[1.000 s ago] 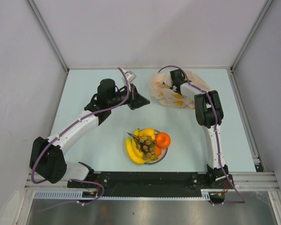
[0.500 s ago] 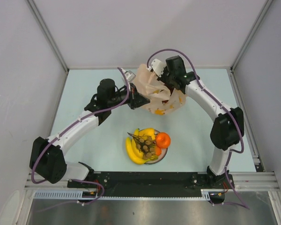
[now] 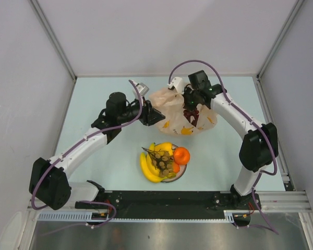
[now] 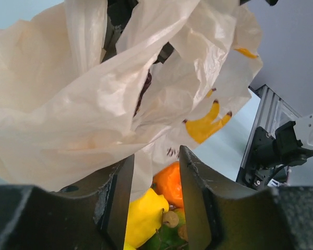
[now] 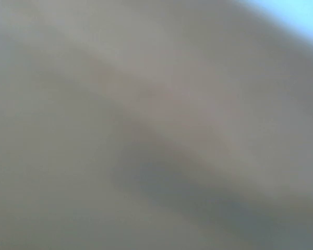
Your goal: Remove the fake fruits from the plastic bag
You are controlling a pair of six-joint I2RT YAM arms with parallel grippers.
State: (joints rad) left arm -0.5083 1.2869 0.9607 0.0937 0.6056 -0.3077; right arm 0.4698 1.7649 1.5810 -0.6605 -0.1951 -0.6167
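The pale-orange plastic bag [image 3: 177, 107] hangs bunched above the table's far middle, gathered at its top under my right gripper [image 3: 190, 100], which is shut on it. A dark purple bunch [image 3: 191, 114] shows through the film. My left gripper [image 3: 160, 116] sits at the bag's left edge, jaws apart. In the left wrist view the bag [image 4: 94, 104] drapes over my left gripper [image 4: 156, 153], and a flap hangs into the gap. Below it I see the orange [image 4: 169, 185] and a yellow fruit [image 4: 143, 213]. Bag film blurs the whole right wrist view.
A white plate [image 3: 180, 174] near the front centre holds the banana bunch [image 3: 147, 169], an orange [image 3: 181, 155], brownish grapes [image 3: 164, 161] and a yellow piece [image 3: 165, 147]. Grey walls close in the table on three sides.
The right arm has swung left from the far right with the bag, lifting it against my left gripper. The left gripper's jaws, shut before, have come apart.
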